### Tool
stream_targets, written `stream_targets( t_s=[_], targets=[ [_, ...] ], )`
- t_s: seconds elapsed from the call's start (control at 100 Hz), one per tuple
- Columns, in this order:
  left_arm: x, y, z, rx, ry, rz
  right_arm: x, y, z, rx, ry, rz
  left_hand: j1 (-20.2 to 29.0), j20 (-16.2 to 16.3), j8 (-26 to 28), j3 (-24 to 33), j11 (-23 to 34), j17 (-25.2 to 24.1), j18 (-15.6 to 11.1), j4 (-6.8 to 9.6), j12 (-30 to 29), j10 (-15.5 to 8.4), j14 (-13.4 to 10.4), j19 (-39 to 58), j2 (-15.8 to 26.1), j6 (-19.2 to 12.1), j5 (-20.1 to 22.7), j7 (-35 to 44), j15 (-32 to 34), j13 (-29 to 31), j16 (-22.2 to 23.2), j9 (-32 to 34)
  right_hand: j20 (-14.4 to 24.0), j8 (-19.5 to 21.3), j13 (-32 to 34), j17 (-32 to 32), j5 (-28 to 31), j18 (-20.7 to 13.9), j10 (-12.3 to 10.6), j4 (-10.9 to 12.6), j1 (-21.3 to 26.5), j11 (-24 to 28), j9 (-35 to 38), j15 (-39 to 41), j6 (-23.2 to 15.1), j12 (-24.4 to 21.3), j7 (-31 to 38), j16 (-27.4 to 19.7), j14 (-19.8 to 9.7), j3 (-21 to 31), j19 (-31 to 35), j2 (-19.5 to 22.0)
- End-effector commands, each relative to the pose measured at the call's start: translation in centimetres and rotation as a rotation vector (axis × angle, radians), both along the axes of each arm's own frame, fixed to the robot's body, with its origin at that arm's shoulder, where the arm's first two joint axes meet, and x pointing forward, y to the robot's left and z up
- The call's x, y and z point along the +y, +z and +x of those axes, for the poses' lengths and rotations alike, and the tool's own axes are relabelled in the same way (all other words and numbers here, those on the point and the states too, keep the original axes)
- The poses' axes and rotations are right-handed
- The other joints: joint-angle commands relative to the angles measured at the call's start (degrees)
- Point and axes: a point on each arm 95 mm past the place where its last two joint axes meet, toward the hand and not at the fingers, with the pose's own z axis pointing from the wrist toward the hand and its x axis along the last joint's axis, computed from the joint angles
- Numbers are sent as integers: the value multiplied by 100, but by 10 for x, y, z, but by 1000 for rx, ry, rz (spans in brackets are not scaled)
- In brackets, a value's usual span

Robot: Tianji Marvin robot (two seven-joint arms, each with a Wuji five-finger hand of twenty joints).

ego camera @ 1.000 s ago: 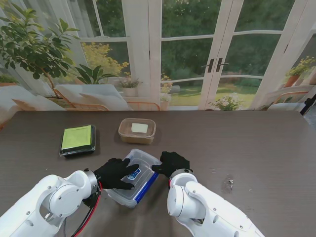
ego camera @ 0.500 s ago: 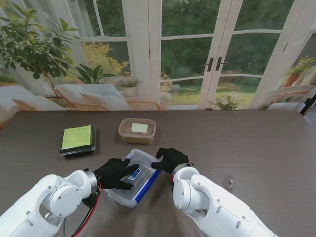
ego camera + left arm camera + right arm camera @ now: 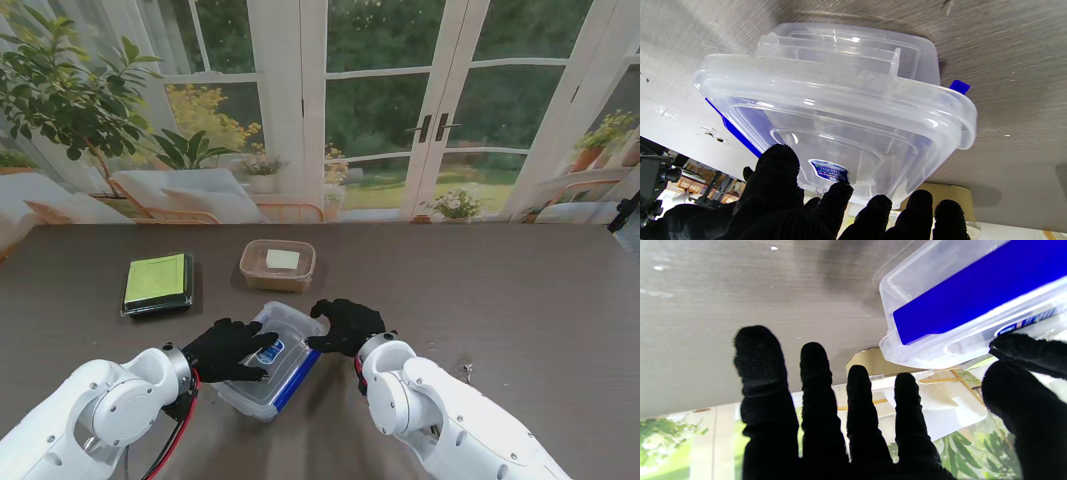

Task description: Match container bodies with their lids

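A clear plastic container (image 3: 272, 372) with its clear lid on and a blue latch (image 3: 298, 378) along its right side sits on the table near me. My left hand (image 3: 232, 350) lies flat on the lid, fingers spread over the blue label (image 3: 829, 170) and gripping nothing. My right hand (image 3: 346, 325) hovers just right of the container's far corner with its fingers apart and empty. In the left wrist view the container (image 3: 846, 100) fills the middle beyond my left hand (image 3: 806, 213). The right wrist view shows the blue latch (image 3: 967, 290) beside my spread right hand (image 3: 826, 426).
A tan container (image 3: 277, 264) with a lid on stands just beyond the clear one. At the far left lies a black container with a green lid (image 3: 157, 282). A small speck (image 3: 466, 371) marks the dark wooden table (image 3: 520, 300) to the right.
My right forearm has swung to the right and the right hand has edged slightly farther from me. The left hand stays on the lid. The container has not moved.
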Motion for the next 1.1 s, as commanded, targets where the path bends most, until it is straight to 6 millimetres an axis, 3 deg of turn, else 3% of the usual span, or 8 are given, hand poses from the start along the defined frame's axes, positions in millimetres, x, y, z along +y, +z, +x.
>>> stream_targets(
  t_s=[0.0, 0.33, 0.57, 0.77, 1.09],
  targets=[
    [1, -5, -5, 19, -4, 10, -1, -2, -3, 3, 24, -12, -106, 67, 22, -83, 741, 31, -105, 83, 357, -17, -22, -46, 259, -100, -141, -8, 82, 141, 47, 529, -103, -71, -248, -3431, -224, -146, -167, 122, 141, -20, -289, -59, -149, -75, -15, -55, -88, -438, -86, -117],
    [16, 7, -10, -80, 47, -15, -8, 3, -6, -65, 118, -25, -90, 116, -11, -84, 791, 217, 3, 74, 382, 36, 48, 40, 280, -94, 14, 32, 163, 358, 88, 791, 3, -83, -230, -3286, -297, -216, -196, 88, 242, 47, -404, 21, -395, -69, -40, -21, -232, -306, 5, -277],
    [33, 9, -16, -97, 134, -25, -13, 6, -13, -107, 168, -6, -69, 173, -29, -77, 828, 302, 28, 82, 433, 104, 94, 103, 305, 27, -11, 21, 233, 467, 152, 899, 147, 18, 68, -2982, 32, -215, -114, 54, 291, 283, -196, 471, -456, 22, 82, 148, -286, -48, 303, -422],
    [41, 2, -26, -57, 197, 14, -19, 5, -19, -116, 167, -20, -77, 405, -40, -87, 859, 471, 70, 84, 569, 194, 176, 302, 348, 179, -35, 16, 377, 619, 347, 972, 268, 159, 578, -2563, 404, -197, -32, 57, 231, 632, 196, 1292, -233, 277, 304, 484, -297, -12, 698, -366],
    [36, -2, -43, 26, 209, 58, -26, -2, -19, -97, 142, -60, -89, 514, -28, -90, 916, 414, 31, 86, 712, 267, 186, 299, 400, 263, -69, 32, 372, 568, 428, 1053, 254, 242, 857, -2407, 571, -164, 16, 86, 150, 911, 400, 1769, -6, 533, 429, 678, -305, -81, 847, -289]
  ],
)
